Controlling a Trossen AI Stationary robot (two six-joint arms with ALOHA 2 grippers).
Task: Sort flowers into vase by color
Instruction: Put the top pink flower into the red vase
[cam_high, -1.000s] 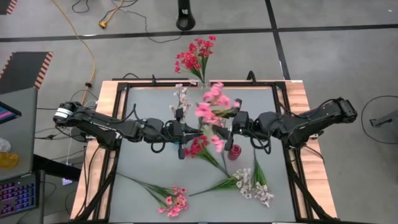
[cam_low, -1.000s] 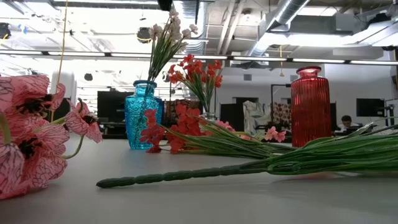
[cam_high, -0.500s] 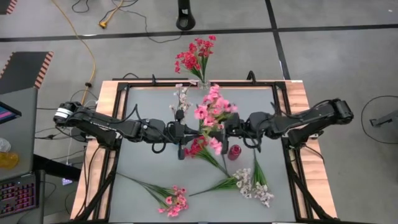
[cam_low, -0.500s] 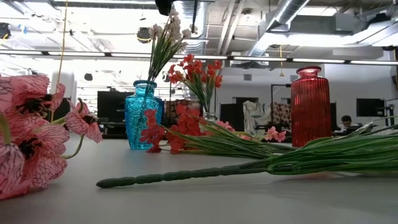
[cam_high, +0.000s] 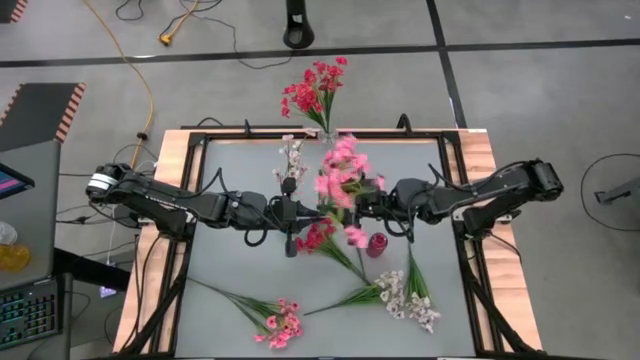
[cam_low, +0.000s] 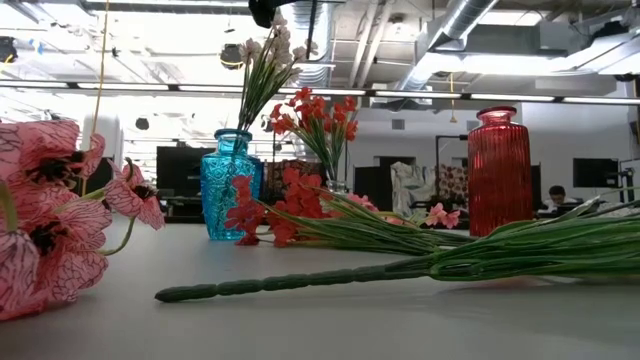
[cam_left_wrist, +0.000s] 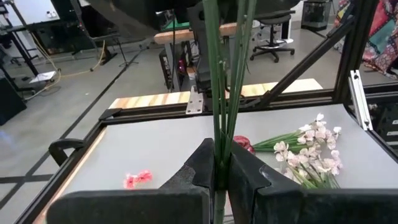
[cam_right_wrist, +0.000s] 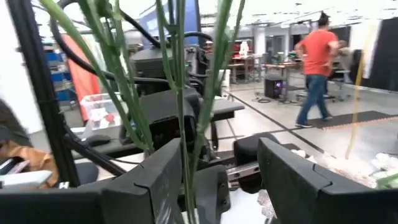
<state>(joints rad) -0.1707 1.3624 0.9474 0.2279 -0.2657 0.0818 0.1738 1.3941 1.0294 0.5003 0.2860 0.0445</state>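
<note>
Above the middle of the tabletop the two arms meet from opposite sides. The left gripper (cam_left_wrist: 219, 171) is clamped on the green stems of a pink flower sprig (cam_high: 340, 180), the stems running up between its dark fingers (cam_left_wrist: 198, 167). The right gripper (cam_right_wrist: 214, 168) stands just beside the same stems with its fingers (cam_right_wrist: 283, 171) spread wide, gripping nothing. On the table, a red sprig (cam_high: 318, 236) lies near the middle by the red vase (cam_high: 376, 244); a white sprig (cam_high: 405, 293) lies toward the near right corner and another pink sprig (cam_high: 275, 322) toward the near left corner. The blue vase (cam_low: 228, 184) holds white blossoms (cam_high: 291, 157), and red flowers (cam_high: 316, 90) stand in a vase at the far edge. No readable writing or labels show on anything.
</note>
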